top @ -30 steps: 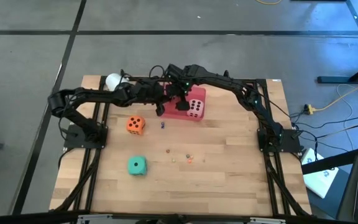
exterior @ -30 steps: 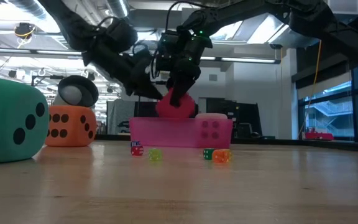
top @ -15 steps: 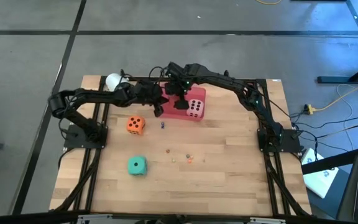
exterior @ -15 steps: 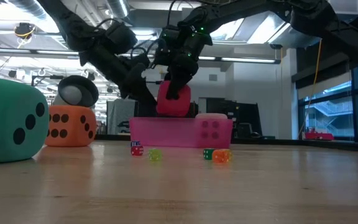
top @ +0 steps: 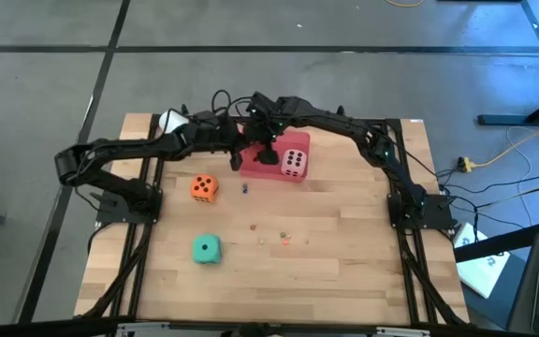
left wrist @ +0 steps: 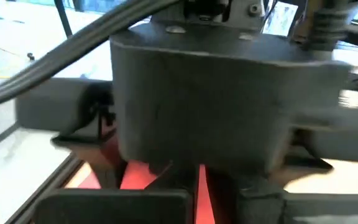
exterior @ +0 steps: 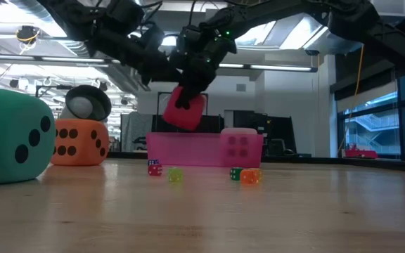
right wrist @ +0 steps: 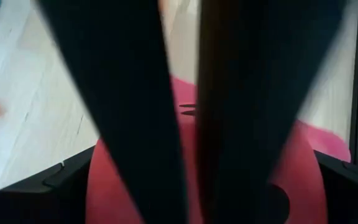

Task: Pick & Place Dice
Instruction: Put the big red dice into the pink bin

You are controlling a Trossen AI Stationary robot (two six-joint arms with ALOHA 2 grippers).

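Right gripper (exterior: 188,98) is clamping the red die (exterior: 183,109) at 12 o'clock above the pink tray (exterior: 188,149); soft foam is squashing, so opposite flat faces suit gripping; left gripper (top: 235,142) is pinched together.

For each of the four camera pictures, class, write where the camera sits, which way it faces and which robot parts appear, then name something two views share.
High view: above the table, facing down at a slant; both arms meet over the pink tray.
Low view: at tabletop height, facing level across; both arms enter from above, red die held aloft.
Left wrist view: on the left arm, facing the right arm's dark wrist housing close up.
Right wrist view: on the right arm, facing down past its dark fingers at the red die.
Shared: high and low views both show the orange die and teal die.
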